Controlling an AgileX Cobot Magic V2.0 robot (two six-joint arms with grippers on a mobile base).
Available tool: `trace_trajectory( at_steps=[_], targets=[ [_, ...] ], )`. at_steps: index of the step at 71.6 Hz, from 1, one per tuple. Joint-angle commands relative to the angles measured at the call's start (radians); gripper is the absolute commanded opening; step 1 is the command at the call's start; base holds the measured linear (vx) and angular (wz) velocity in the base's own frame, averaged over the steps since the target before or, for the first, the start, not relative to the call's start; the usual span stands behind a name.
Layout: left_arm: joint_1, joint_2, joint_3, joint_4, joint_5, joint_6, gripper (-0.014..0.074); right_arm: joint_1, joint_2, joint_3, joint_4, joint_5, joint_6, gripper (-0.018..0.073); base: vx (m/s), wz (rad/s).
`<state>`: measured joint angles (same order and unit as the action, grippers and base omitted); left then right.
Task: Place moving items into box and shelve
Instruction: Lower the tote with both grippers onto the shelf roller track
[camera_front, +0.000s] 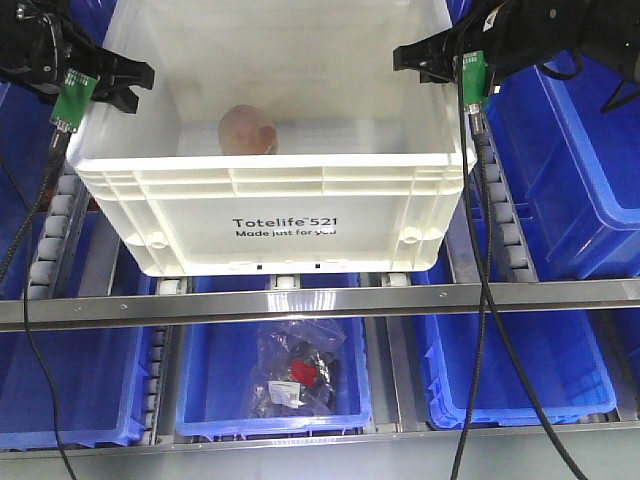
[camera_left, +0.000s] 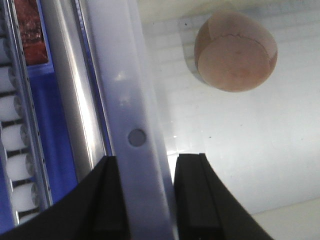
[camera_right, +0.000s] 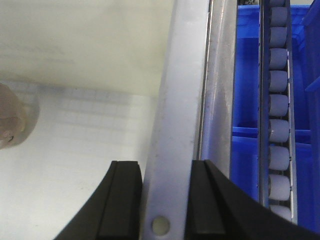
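Front-facing view: cream ribbed-rim box (camera_front: 285, 215) — both arms' fingers (camera_left: 112, 200) pinching its side walls.

Two black arms are seen, each left gripper (camera_front: 128, 84) and right gripper (camera_front: 418, 62) fitted with matte black wedge-shaped fingers (camera_left: 197, 200). Small green circuit boards (camera_front: 72, 100) and black cables (camera_front: 478, 250) are attached.

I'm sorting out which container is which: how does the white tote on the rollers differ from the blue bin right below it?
The tote is cream-white with black print; the blue bin is plain blue. The tote is larger and sits on the upper roller level, the bin on the level below. The tote holds one round pinkish object; the bin holds a clear bag of small parts. Both grippers, left and right, clamp the tote's rim, not the bin's. Both are open-topped plastic.
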<state>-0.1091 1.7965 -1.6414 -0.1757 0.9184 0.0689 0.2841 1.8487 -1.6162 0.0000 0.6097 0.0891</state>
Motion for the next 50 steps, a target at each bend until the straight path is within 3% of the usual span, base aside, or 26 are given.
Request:
trace_trajectory(
  at_steps=[1, 20, 30, 42, 50],
  targets=[
    [-0.026, -0.03, -0.036, -0.118, -0.077, 0.024, -0.0017, 0.021, -0.052, -0.046, 0.056, -0.159, -0.023, -0.0008, 0.0, 0.0],
    [-0.026, -0.017, -0.036, -0.118, -0.077, 0.024, -0.001, 0.021, -0.035, -0.046, 0.06, -0.163, -0.022, -0.0003, 0.0, 0.0],
    [-0.027, -0.017, -0.036, -0.118, -0.083, 0.05, 0.0057, 0.021, -0.035, -0.046, 0.061, -0.17, -0.022, 0.0048, 0.0, 0.0],
    [-0.027, -0.017, -0.036, -0.119, -0.085, 0.085, 0.0245, 0.021, -0.035, -0.046, 0.065, -0.168, -0.02, 0.0235, 0.0, 0.0],
    [-0.027, -0.017, -0.036, -0.119, -0.091, 0.084, 0.0405, 0.021, -0.038, -0.046, 0.065, -0.163, -0.016, 0.0446, 0.0, 0.0]
  ],
)
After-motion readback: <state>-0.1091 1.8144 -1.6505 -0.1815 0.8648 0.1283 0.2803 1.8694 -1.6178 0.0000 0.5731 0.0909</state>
